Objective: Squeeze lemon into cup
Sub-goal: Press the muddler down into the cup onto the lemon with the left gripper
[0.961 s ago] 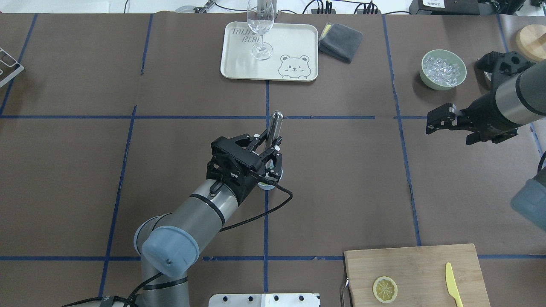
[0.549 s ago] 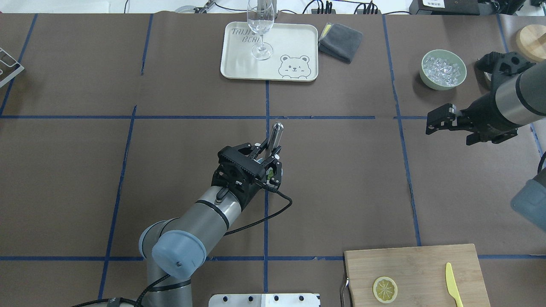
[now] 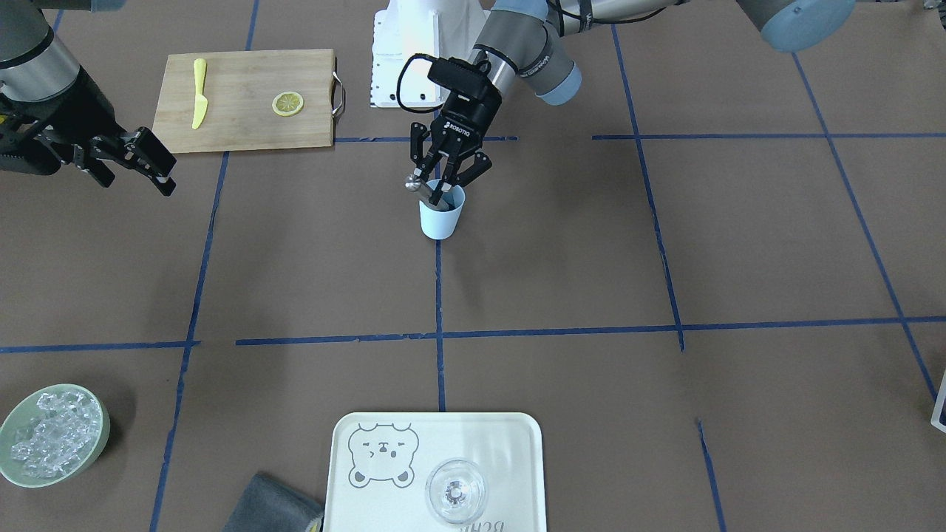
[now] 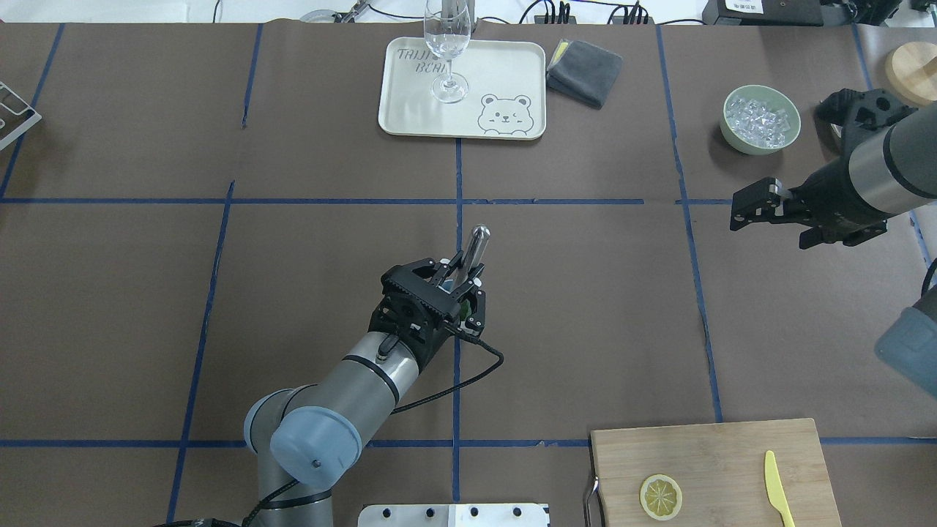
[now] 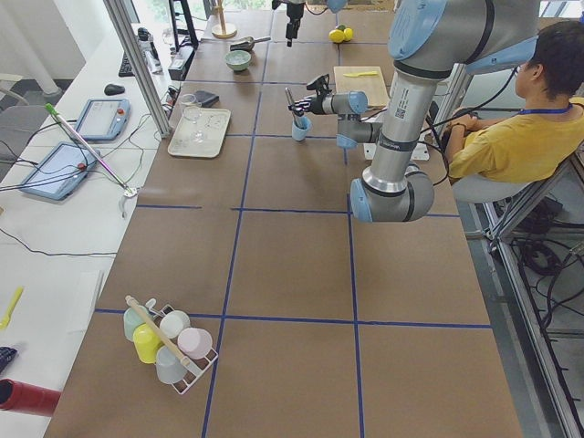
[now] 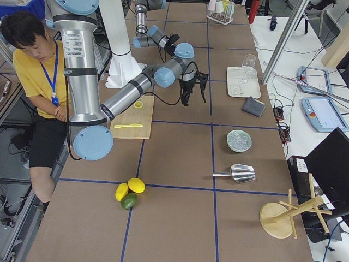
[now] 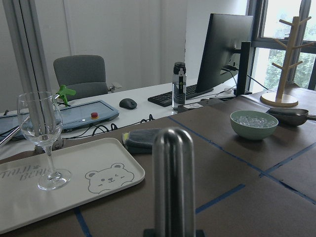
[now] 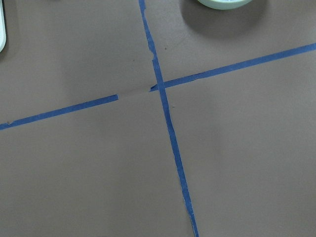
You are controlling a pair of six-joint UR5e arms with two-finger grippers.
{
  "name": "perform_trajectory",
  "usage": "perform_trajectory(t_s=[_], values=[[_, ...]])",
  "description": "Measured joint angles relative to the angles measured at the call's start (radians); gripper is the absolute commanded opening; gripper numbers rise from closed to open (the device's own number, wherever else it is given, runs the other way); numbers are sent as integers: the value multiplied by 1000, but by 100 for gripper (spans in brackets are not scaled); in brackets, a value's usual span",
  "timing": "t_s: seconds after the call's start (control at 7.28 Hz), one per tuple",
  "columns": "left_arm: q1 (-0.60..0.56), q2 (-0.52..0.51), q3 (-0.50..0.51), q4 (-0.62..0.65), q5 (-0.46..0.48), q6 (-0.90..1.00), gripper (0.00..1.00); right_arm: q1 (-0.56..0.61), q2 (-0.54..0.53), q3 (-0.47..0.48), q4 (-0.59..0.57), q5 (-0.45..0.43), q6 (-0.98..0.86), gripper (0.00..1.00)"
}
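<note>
**Jaws.** The left gripper (image 3: 442, 191) was clamped on a metal rod (image 4: 477, 247). The rod leaned out of the cup (image 3: 441, 220), with its lower end inside the rim. The cup stood upright near the middle of the table (image 4: 585, 307); in the overhead view the gripper hid most of it. The right gripper (image 3: 127, 168) hung with its jaws apart, holding nothing, above the table's right edge.

**Change.** In the overhead view, the left gripper and the rod sat closer to the robot's edge than one second earlier. The right gripper had not moved.

**Surface.** The lemon (image 4: 661, 497) lay flat on a wooden cutting board (image 4: 717, 454) at the robot's edge, toward the right corner. A yellow knife (image 4: 777, 487) lay beside it on the board. At the middle of the far edge, a bear-printed tray (image 4: 505, 66) carried a wine glass (image 4: 446, 44). A bowl of ice (image 4: 732, 135) stood near the far right corner. Brown paper with blue tape lines covered the table.

**Room.** A monitor (image 7: 229, 49) and an office chair (image 7: 79, 74) stood beyond the far edge.
</note>
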Motion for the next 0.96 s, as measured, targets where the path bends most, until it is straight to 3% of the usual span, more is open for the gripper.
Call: perform_trajectory(t_s=[0.55,0.96], values=[[-5,-31,-99,2,-3,151,0,-1,3,0,0,0,0,100],[-79,-46,-204,41,-3,182,0,-1,1,-2,0,0,0,100]])
